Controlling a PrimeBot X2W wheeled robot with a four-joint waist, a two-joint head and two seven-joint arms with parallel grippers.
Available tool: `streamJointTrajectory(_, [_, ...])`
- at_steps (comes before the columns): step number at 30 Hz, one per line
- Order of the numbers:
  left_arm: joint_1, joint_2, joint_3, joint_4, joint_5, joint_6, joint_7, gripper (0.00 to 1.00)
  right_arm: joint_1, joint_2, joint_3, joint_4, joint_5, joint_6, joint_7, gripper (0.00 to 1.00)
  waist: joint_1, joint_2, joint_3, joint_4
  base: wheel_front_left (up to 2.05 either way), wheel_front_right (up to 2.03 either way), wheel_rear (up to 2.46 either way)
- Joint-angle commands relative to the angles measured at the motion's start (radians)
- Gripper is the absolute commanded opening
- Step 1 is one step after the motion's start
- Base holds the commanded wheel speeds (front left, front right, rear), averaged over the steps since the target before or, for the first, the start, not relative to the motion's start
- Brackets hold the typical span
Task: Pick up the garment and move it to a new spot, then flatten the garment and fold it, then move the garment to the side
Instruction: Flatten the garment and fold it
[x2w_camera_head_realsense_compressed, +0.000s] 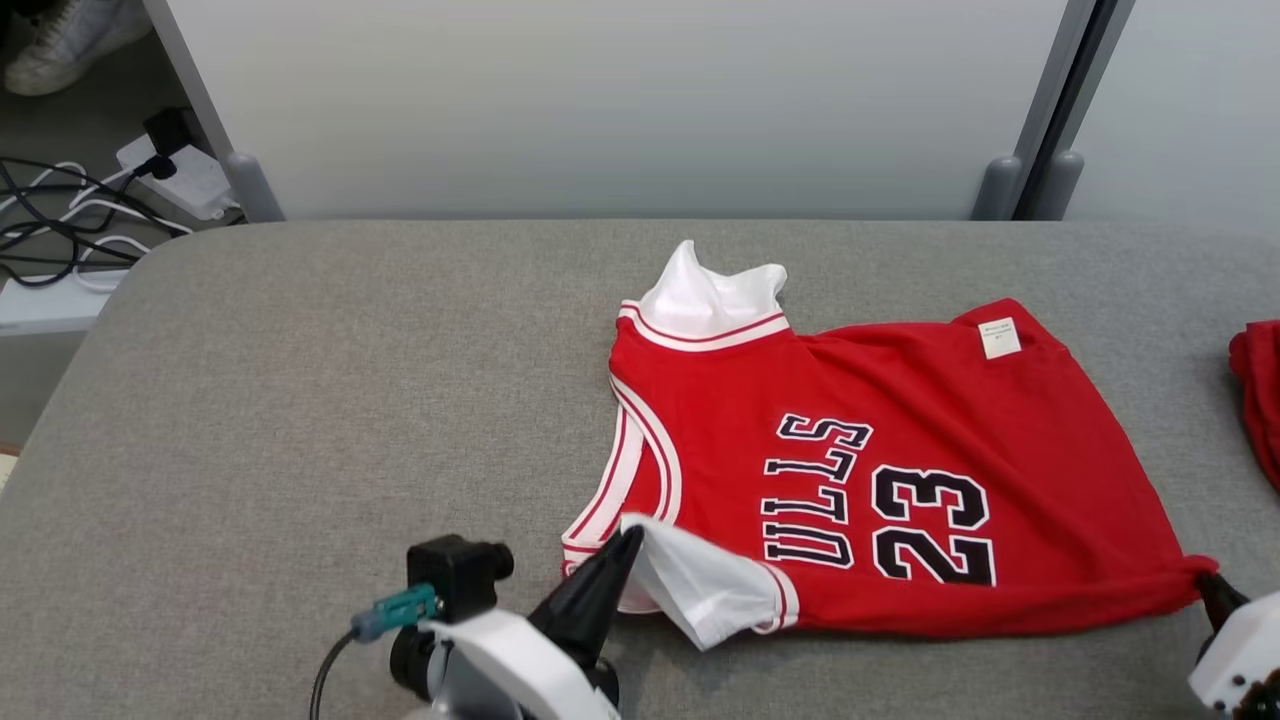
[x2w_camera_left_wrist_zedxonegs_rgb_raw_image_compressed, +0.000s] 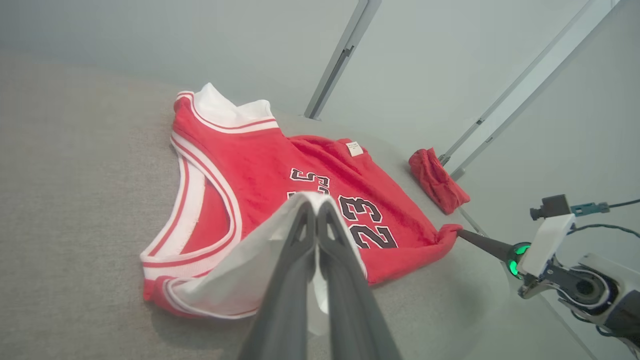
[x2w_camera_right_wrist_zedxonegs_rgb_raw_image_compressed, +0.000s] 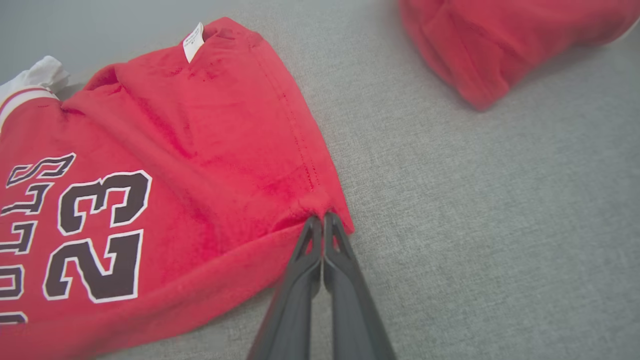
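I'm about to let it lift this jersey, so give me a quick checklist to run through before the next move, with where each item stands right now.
1. Left gripper shut on the red number-23 basketball jersey's white turned-up shoulder corner: ok.
2. Right gripper shut on its hem corner: ok.
3. Jersey lying flat: not ok, both shoulders show white inside.
4. Jersey apart from the bundled red cloth: ok.
5. Fabric layers caught in each pinch: cannot tell.
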Motion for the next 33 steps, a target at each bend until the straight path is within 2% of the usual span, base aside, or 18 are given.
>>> streamJointTrajectory(1, [-0.085, -0.005, 0.041, 0.008, 0.002, -0.013, -0.021, 0.0, -0.053, -0.032, 0.019, -0.007, -0.013, 0.0, -0.014, 0.0, 0.0, 0.0, 0.012, 0.0, 0.0, 0.0, 0.0])
streamJointTrajectory(9, [-0.259, -0.041, 0.055, 0.205, 0.029, -0.047, -0.109, 0.0, -0.189, -0.02, 0.039, 0.088, -0.039, 0.0, -0.064, 0.0, 0.0, 0.0, 0.072, -0.008, 0.0, 0.0, 0.0])
streamJointTrajectory(20, [-0.463, -0.079, 0.013, 0.543, 0.037, -0.089, -0.226, 0.0, -0.368, 0.018, 0.119, 0.246, -0.077, 0.0, -0.183, 0.0, 0.0, 0.0, 0.15, -0.043, 0.0, 0.0, 0.0])
streamJointTrajectory(28, [-0.53, -0.085, -0.018, 0.669, -0.001, -0.102, -0.267, 0.0, -0.432, 0.023, 0.174, 0.356, -0.083, 0.0, -0.276, 0.0, 0.0, 0.0, 0.17, -0.046, 0.0, 0.0, 0.0])
streamJointTrajectory(29, [-0.533, -0.085, -0.021, 0.674, -0.016, -0.103, -0.269, 0.13, -0.437, 0.026, 0.176, 0.367, -0.078, 0.0, -0.292, 0.19, 0.0, 0.0, 0.171, -0.046, 0.0, 0.0, 0.0])
streamJointTrajectory(30, [-0.538, -0.085, -0.023, 0.68, -0.029, -0.104, -0.271, 0.54, -0.442, 0.027, 0.178, 0.375, -0.072, 0.0, -0.308, 0.53, 0.0, 0.0, 0.172, -0.045, 0.0, 0.0, 0.0])
streamJointTrajectory(31, [-0.542, -0.085, -0.022, 0.684, -0.043, -0.104, -0.272, 1.0, -0.445, 0.03, 0.181, 0.38, -0.064, 0.0, -0.323, 1.0, 0.0, 0.0, 0.171, -0.044, 0.0, 0.0, 0.0])
streamJointTrajectory(33, [-0.549, -0.086, -0.025, 0.689, -0.072, -0.106, -0.273, 1.0, -0.447, 0.033, 0.192, 0.383, -0.051, 0.0, -0.347, 1.0, 0.0, 0.0, 0.168, -0.041, 0.0, 0.0, 0.0])
